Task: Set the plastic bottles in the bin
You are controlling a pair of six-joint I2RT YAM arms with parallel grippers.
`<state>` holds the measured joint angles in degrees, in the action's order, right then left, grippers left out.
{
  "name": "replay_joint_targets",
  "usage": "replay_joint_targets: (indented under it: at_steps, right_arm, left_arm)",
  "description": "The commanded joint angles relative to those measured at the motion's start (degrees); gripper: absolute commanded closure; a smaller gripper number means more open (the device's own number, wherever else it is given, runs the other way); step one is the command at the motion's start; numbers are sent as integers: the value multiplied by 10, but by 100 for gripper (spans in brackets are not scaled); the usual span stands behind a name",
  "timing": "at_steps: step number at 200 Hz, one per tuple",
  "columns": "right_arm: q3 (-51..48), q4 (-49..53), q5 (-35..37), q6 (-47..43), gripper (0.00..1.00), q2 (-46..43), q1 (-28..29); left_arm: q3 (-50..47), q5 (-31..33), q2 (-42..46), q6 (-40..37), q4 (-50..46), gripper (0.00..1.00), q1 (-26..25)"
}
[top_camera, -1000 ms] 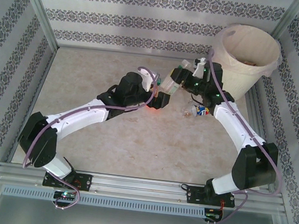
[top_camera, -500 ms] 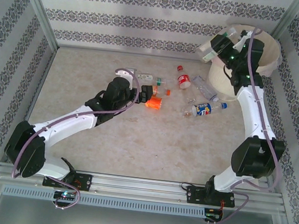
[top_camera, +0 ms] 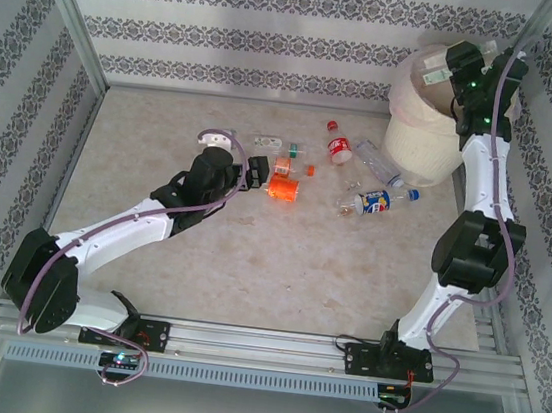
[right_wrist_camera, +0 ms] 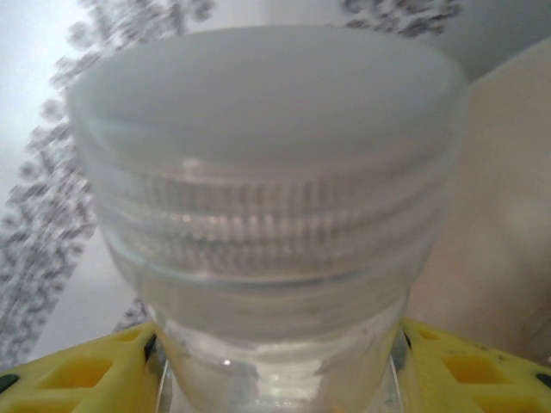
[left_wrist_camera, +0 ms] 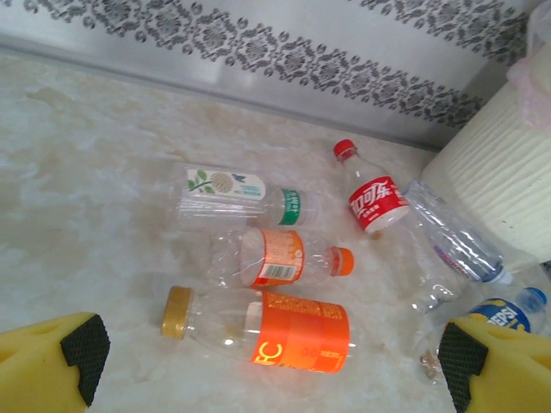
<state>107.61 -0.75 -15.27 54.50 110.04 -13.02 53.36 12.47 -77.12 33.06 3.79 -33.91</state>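
My right gripper (top_camera: 456, 71) hangs over the cream-white bin (top_camera: 419, 149), shut on a clear plastic bottle (top_camera: 432, 65). Its white cap (right_wrist_camera: 267, 163) looms close in the right wrist view, between the yellow fingers (right_wrist_camera: 77, 374). My left gripper (top_camera: 260, 170) is open, high over the table beside a gold-capped bottle with an orange label (left_wrist_camera: 284, 331). Beyond that lie an orange-capped bottle (left_wrist_camera: 271, 258), a green-labelled one (left_wrist_camera: 237, 191), a red-labelled one (left_wrist_camera: 374, 202), a crushed clear one (left_wrist_camera: 452, 249) and a blue-labelled one (left_wrist_camera: 508, 311).
The bottles lie in a loose cluster at mid-table, just left of the bin's wall (left_wrist_camera: 508, 181). Patterned walls close the table at the back and both sides. A metal rail (top_camera: 259, 346) runs along the near edge.
My right arm has swung up from the middle of the table to above the bin, carrying the clear bottle. My left arm has drawn back to the left, uncovering the bottles.
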Motion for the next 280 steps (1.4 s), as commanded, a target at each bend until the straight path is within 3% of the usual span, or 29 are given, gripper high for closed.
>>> replay_joint_targets:
  at_steps: [1,46,71,98,156,197,244,262,280]
  right_arm:
    - [39,-6,53,43,39,26,-9]
    - [98,73,174,24,30,59,9]
    - [109,80,229,37,15,73,18]
    - [146,90,232,43,10,98,19]
    - [113,70,213,21,5,73,24]
    - [95,68,185,-105,2,14,54]
    - [-52,24,182,-276,2,-124,121]
    - [-114,10,142,-356,2,-172,152]
    - [-173,-2,42,-448,2,-206,184]
  left_arm:
    - [-9,30,10,42,-47,0,11]
    - [-11,48,-9,143,-124,0,25]
    - [-6,47,-23,172,-149,0,28]
    - [11,46,-38,177,-175,0,30]
    - [26,9,-65,192,-178,0,41]
    - [25,-93,-97,264,-132,0,75]
    - [52,-224,-192,380,-58,0,91]
    - [66,-242,-231,428,-40,0,92]
    - [77,-264,-268,469,-9,1,96]
